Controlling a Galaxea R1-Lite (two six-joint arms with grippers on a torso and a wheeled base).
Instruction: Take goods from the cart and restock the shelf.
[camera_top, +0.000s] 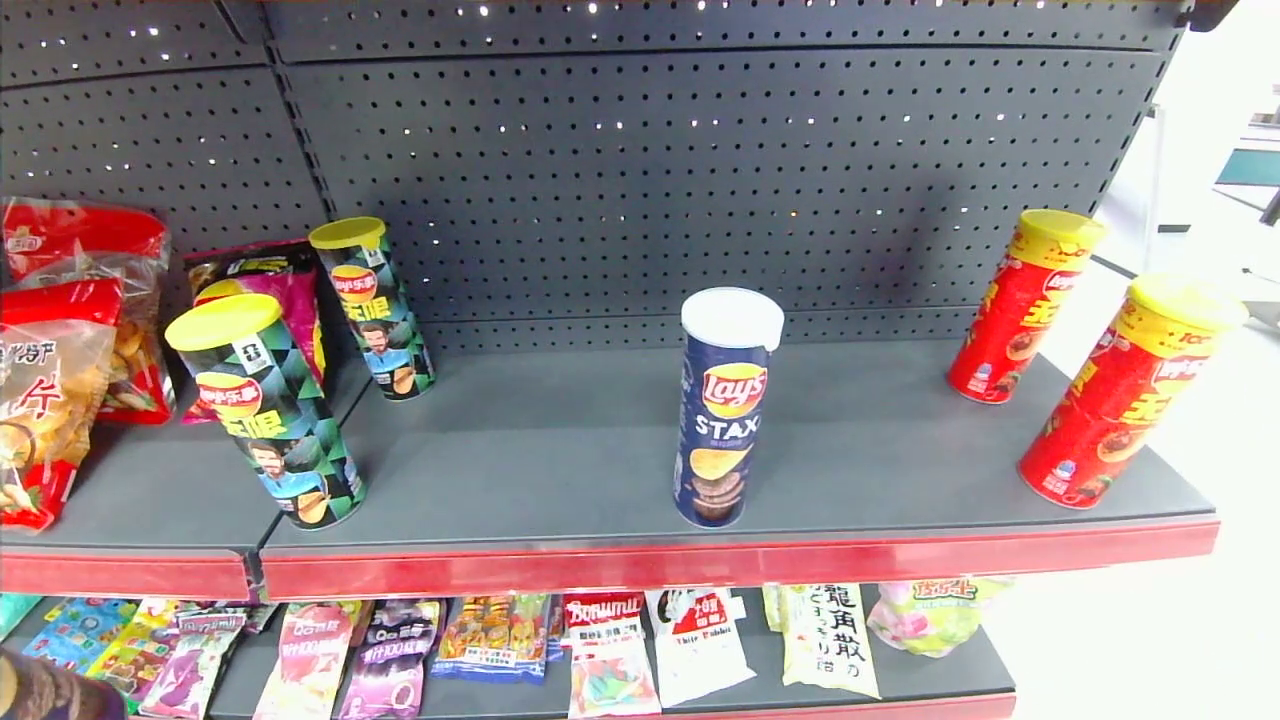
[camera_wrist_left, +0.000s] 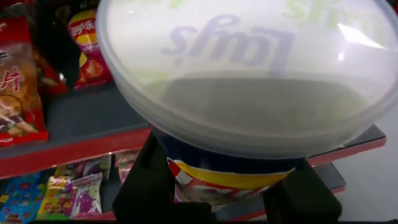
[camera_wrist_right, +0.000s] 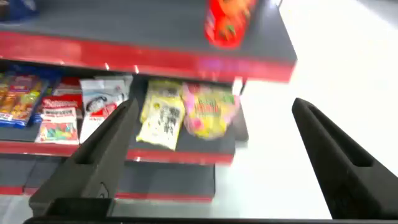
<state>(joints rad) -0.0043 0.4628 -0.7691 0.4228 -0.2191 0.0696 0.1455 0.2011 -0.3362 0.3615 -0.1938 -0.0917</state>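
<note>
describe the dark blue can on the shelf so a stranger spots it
On the grey upper shelf with the red front lip, look near the middle. The dark blue can stands alone there; its lid is white, while the red cans and green cans have yellow.

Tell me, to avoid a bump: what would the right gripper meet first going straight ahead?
The right gripper, jaws open, would probably meet the green-and-pink snack bag on the lower shelf; depth unclear.
</note>
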